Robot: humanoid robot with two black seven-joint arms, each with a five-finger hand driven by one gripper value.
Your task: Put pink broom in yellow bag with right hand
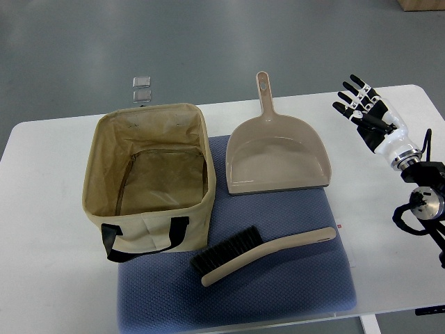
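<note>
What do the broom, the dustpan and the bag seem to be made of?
The broom looks like smooth matte plastic with dark bristles, probably synthetic. The dustpan seems to be the same moulded plastic, with a faint sheen. The bag appears to be woven fabric: its walls sag and wrinkle.

No text, brand, number or sign can be read anywhere in the view. A small red mark is seen on a white tag (340,227) at the right edge of the blue mat (278,285), but it is too small to be made out.
</note>
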